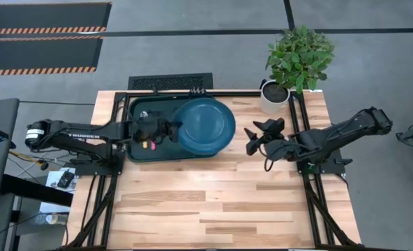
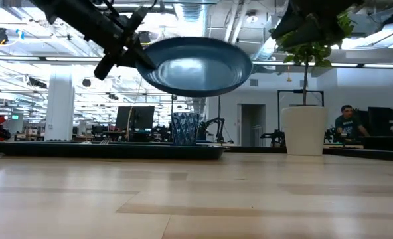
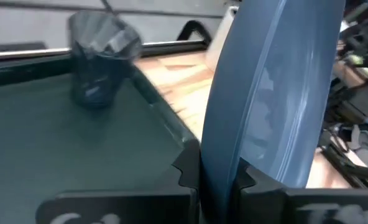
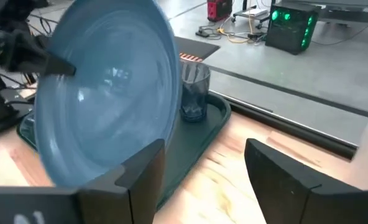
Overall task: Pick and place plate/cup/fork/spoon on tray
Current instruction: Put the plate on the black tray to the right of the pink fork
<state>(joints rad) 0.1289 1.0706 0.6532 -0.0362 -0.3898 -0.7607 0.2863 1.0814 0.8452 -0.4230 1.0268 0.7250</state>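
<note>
Left gripper (image 1: 170, 130) pinches the plate (image 1: 205, 125) aloft, right gripper (image 1: 257, 137) spread; next, lower onto the tray (image 1: 138, 155).

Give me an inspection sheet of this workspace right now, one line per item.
Surface: wooden table.
Job's things: plate held in the air over the tray; cup standing on the tray; red and yellow handles lying on the tray.
Clutter: potted plant on the table's corner.
Grippers: left gripper shut on the plate's rim; right gripper open, apart from the plate.
Cables: bundle beside the table.
Surroundings: seated person in the background.
</note>
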